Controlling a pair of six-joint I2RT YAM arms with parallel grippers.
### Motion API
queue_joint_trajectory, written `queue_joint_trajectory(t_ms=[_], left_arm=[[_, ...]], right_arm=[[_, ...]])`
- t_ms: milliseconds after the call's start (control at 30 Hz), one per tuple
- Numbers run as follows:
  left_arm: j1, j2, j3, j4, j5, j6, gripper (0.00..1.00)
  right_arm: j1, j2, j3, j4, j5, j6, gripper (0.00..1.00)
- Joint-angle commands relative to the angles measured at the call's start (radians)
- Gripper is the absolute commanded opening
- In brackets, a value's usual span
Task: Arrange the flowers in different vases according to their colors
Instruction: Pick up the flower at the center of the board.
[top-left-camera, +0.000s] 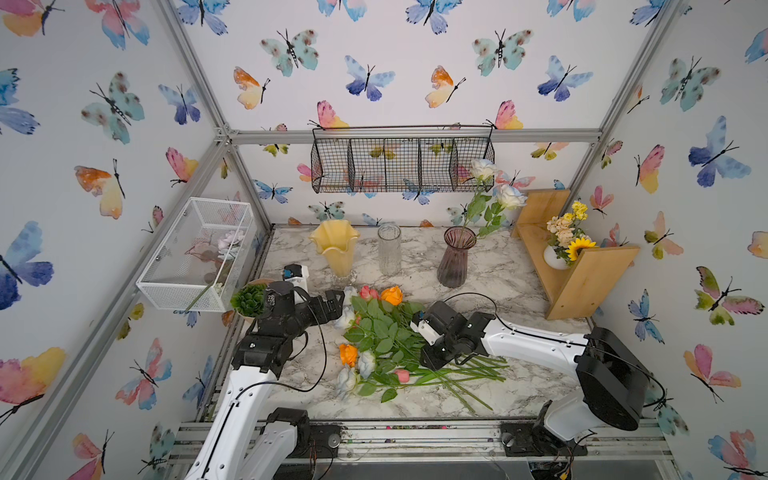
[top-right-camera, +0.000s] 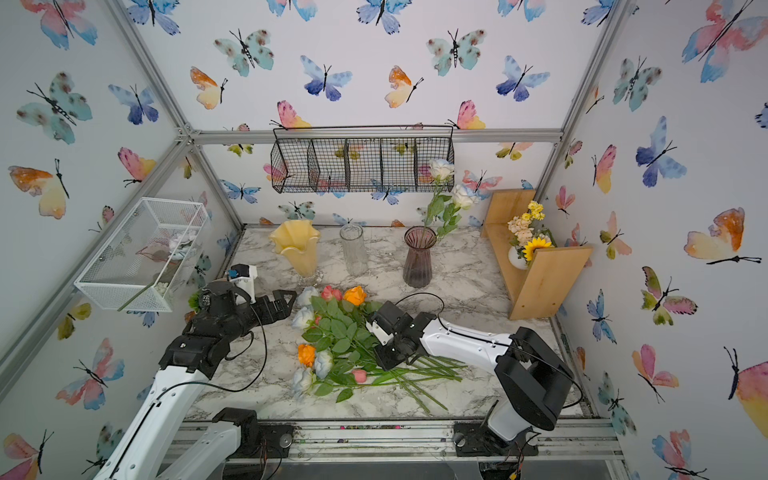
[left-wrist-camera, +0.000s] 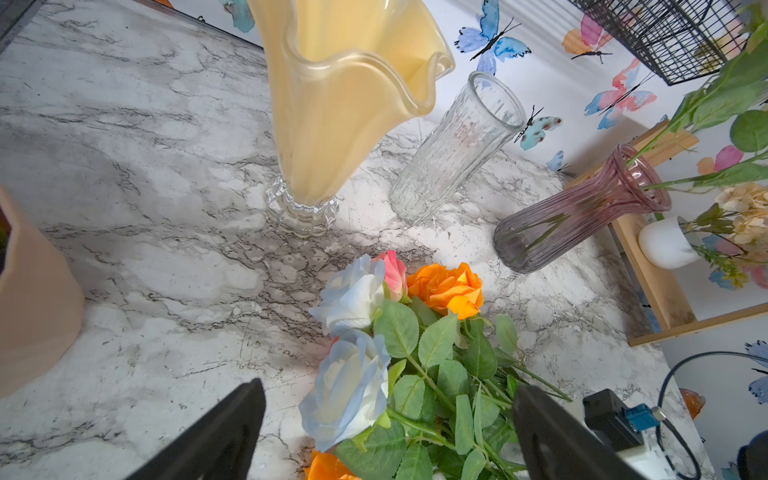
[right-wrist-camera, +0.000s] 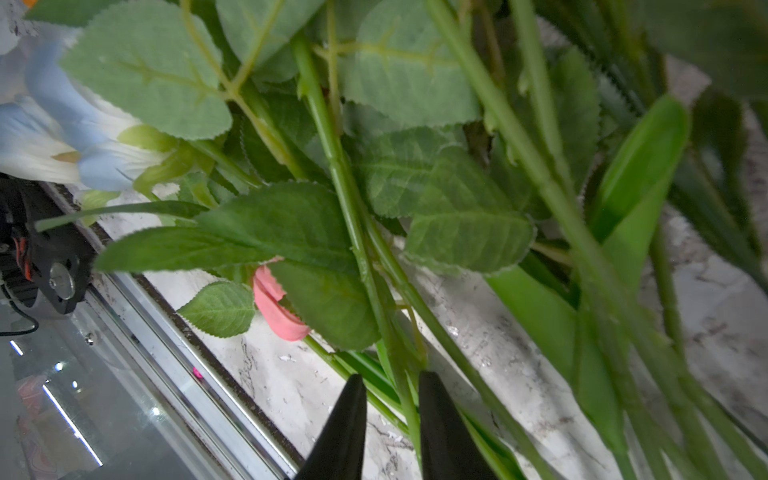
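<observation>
Here the loose flowers (top-left-camera: 386, 336) lie piled on the marble table (top-left-camera: 519, 282), just in front of the yellow vase (top-left-camera: 334, 249). Two white roses (top-left-camera: 509, 196) stand in the purple vase (top-left-camera: 455, 257), with the clear vase (top-left-camera: 389, 249) between it and the yellow vase. The right gripper (right-wrist-camera: 392, 376) has its jaws narrow around one green stem (right-wrist-camera: 340, 166); whether they press it cannot be told. The left gripper (left-wrist-camera: 386, 388) is spread wide, empty, near the yellow vase.

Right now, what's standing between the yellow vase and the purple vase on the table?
The clear ribbed vase stands between the yellow vase and the purple vase, upright and empty. It shows in both top views and in the left wrist view.
</observation>
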Motion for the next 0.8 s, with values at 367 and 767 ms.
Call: queue_joint_trajectory(t_ms=[367,767], left_arm=[[-0.006,-0.007,-0.005,0.004,0.011,0.01,0.99],[-0.006,-0.006,-0.005,0.004,0.01,0.01,0.99]], right_arm=[[0.013,0.081,0.031,-0.012,0.083,-0.025,0.16],[0.014,0.044,0.134,-0.105,0.185,-0.129,0.02]])
